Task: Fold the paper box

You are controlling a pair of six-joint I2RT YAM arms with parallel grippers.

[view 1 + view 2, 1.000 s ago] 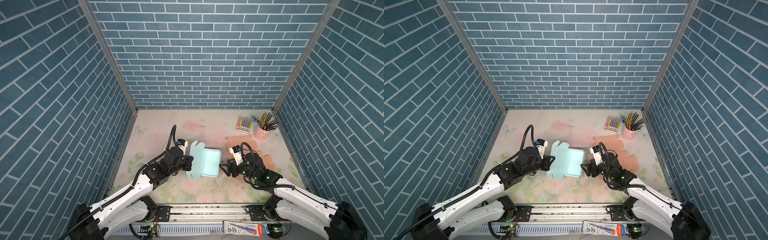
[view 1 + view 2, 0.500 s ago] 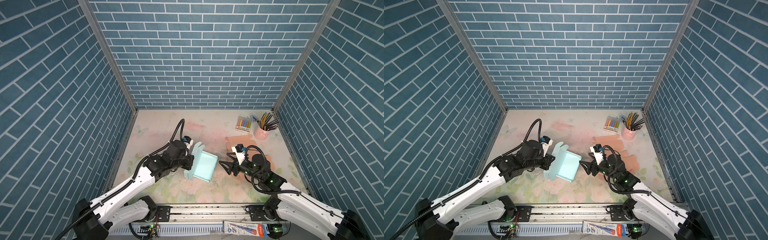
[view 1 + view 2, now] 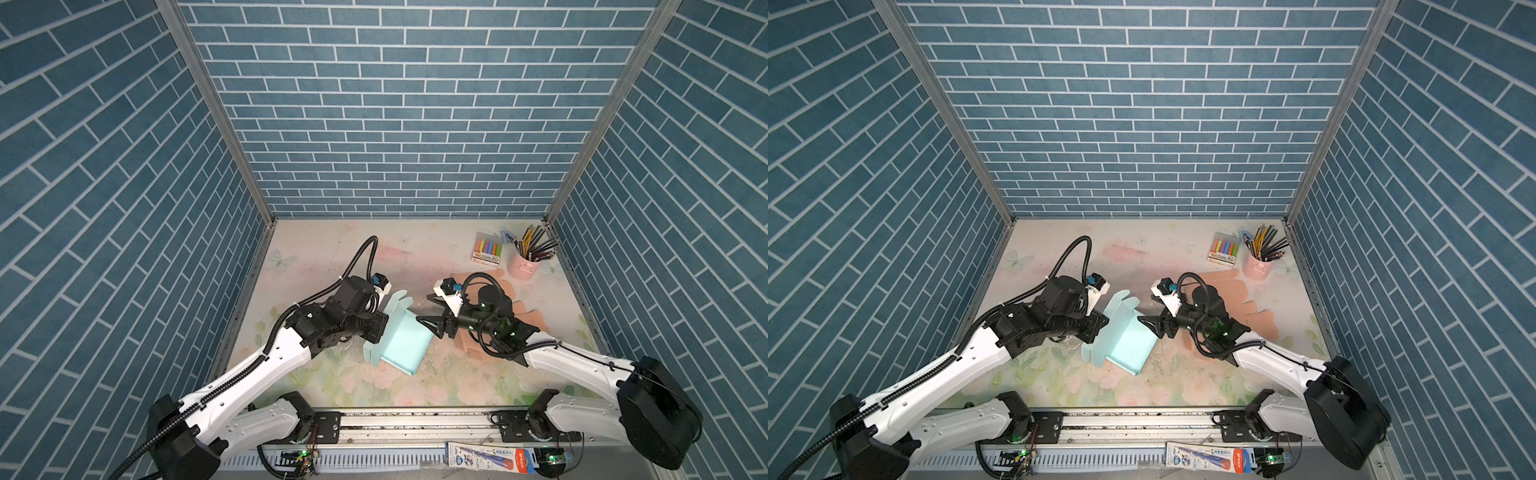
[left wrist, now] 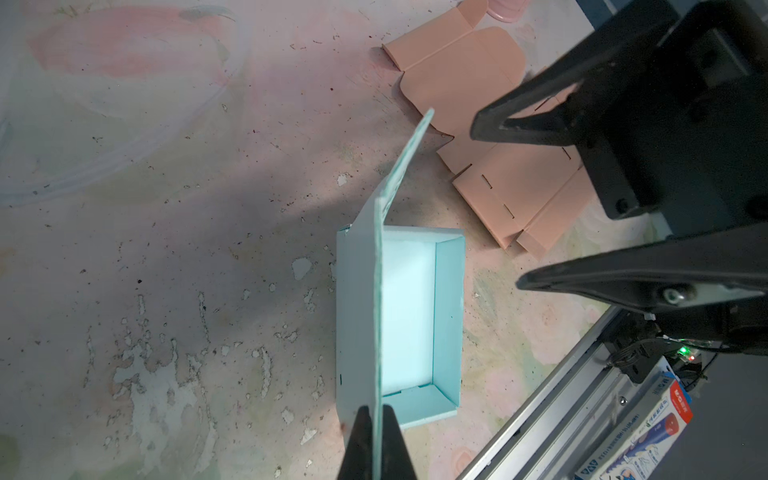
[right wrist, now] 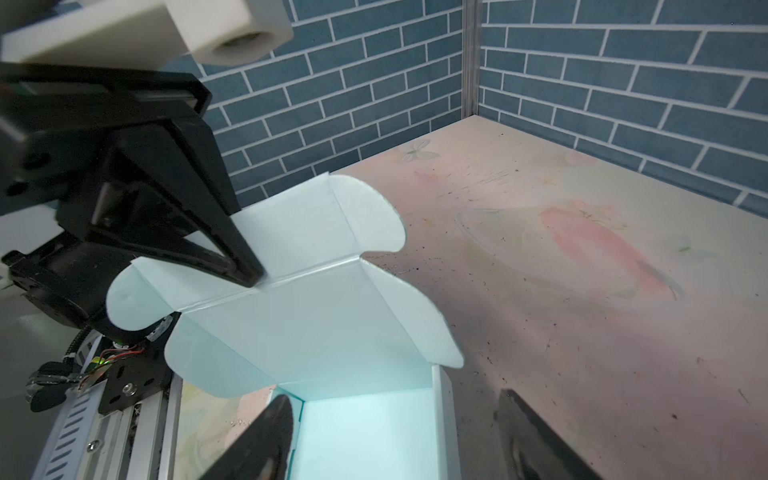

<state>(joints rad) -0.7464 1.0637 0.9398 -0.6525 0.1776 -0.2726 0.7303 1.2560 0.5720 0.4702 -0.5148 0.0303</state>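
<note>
The light-blue paper box (image 3: 405, 345) (image 3: 1127, 345) sits mid-table, its tray (image 4: 409, 311) open upward. Its lid (image 4: 401, 174) (image 5: 299, 311), with rounded flaps, stands up along one long side. My left gripper (image 3: 377, 330) (image 3: 1100, 328) (image 4: 376, 409) is shut on the lid's edge; one of its fingers (image 5: 245, 270) presses on the lid's crease. My right gripper (image 3: 424, 308) (image 3: 1145, 308) (image 5: 392, 401) is open at the tray's far right end. The tray's end shows between its fingers. I cannot tell whether they touch it.
Flat pink box blanks (image 3: 519, 307) (image 4: 457, 79) lie under and behind the right arm. A pink cup of pencils (image 3: 525, 266) and a marker pack (image 3: 488, 251) stand at the back right. The metal rail (image 3: 415, 424) runs along the front edge.
The left gripper still holds the lid up. The box has turned. The right gripper has come off the box's right edge and moved farther back.
</note>
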